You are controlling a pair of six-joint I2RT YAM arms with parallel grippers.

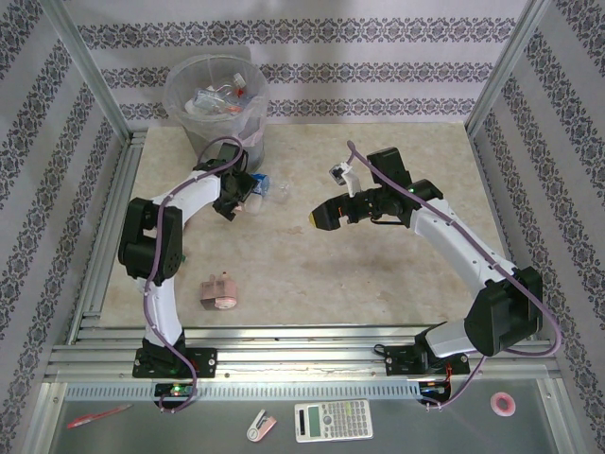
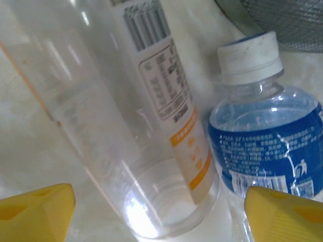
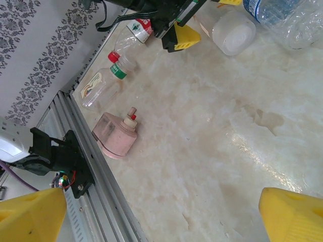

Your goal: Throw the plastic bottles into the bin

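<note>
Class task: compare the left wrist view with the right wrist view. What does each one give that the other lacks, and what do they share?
Left wrist: the barcode and orange-edged label on the clear bottle between the open left gripper's tips. Right wrist: the pink lumpy object, two more bottles by the rail, and the open right gripper. Shared: that clear bottle, the blue-labelled bottle and the marbled table.

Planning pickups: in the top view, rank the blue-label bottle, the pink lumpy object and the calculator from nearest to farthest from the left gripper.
1. Blue-label bottle, just right of the left gripper.
2. Pink lumpy object, nearer the arm bases.
3. Calculator, on the near ledge.
</note>
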